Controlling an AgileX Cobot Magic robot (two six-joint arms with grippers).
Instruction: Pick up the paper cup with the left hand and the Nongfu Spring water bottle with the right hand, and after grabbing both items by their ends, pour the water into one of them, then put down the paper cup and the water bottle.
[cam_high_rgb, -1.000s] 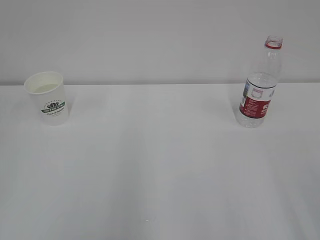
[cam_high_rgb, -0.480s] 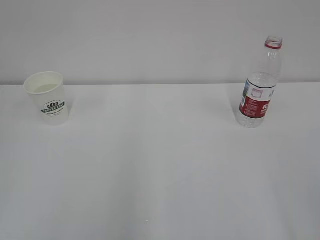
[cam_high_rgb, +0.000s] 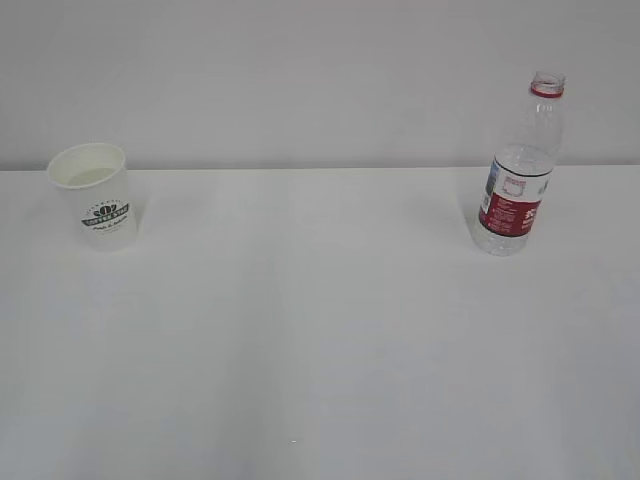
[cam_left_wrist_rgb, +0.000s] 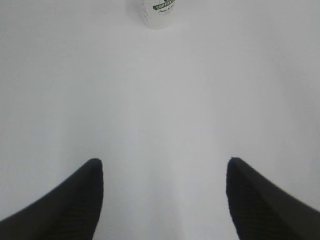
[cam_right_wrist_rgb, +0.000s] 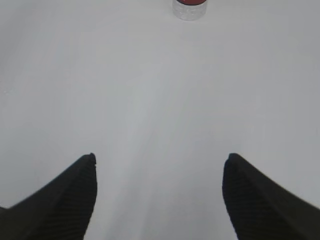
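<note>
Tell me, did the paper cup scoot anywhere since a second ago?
No. The paper cup stands in the same spot on the table, just as close to its back edge, far left of the water bottle.

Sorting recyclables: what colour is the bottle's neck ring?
Red; the bottle shows it best in the exterior view.

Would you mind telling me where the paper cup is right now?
In the exterior view the paper cup stands upright at the far left of the white table, well apart from the water bottle on the far right.

white cup (cam_high_rgb: 97, 195) (green logo), red-labelled bottle (cam_high_rgb: 519, 170)
</note>
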